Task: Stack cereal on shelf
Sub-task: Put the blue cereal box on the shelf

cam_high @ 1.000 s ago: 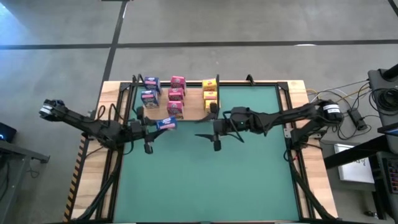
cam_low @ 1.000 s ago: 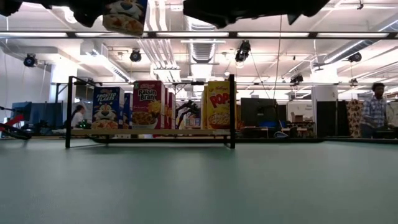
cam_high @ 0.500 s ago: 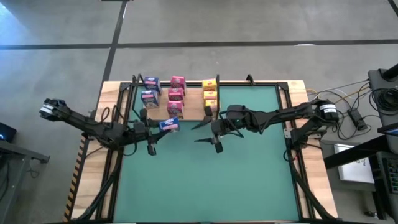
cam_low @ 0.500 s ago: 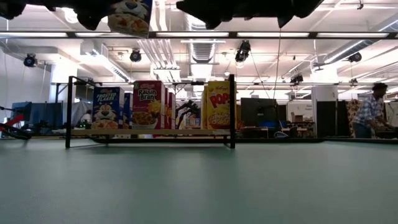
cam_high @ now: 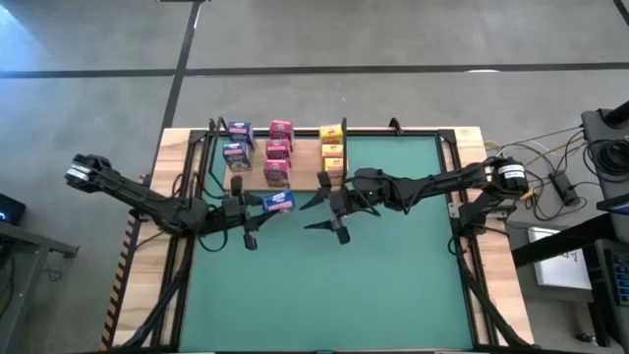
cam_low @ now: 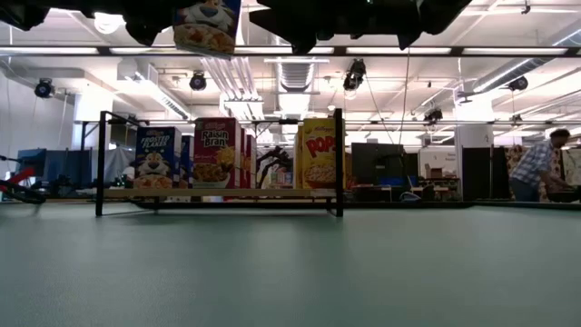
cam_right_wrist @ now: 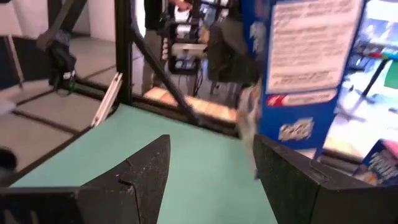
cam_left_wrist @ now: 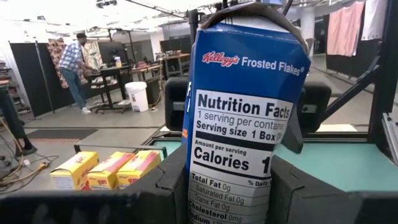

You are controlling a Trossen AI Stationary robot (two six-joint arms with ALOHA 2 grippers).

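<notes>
Frosted Flakes box (cam_left_wrist: 245,118), a small blue carton of cereal, is clamped between the two dark fingers (cam_left_wrist: 158,186) of the left gripper (cam_high: 263,205), its nutrition panel turned toward the wrist camera and its upper end standing well clear of the fingertips. In the high view the carton (cam_high: 278,202) is held just off the near edge of the light-wood shelf (cam_high: 305,175), above the green table mat (cam_high: 324,285). In the low view it hangs at the top of the picture (cam_low: 207,25), high over the mat.

On the shelf, beyond the left fingers, two more blue boxes (cam_high: 237,144), three pink Raisin Bran boxes (cam_high: 278,149) and three yellow Pops boxes (cam_high: 332,149) are stood in three rows inside the black frame posts (cam_low: 339,163).

The right gripper (cam_high: 327,208) is poised just beside the held carton, over the mat at the shelf's near edge, its fingers (cam_right_wrist: 143,171) spread apart with nothing between them; the blue carton is seen just past its fingertips.

A person (cam_left_wrist: 73,68) in a plaid shirt is seen far behind the table.
</notes>
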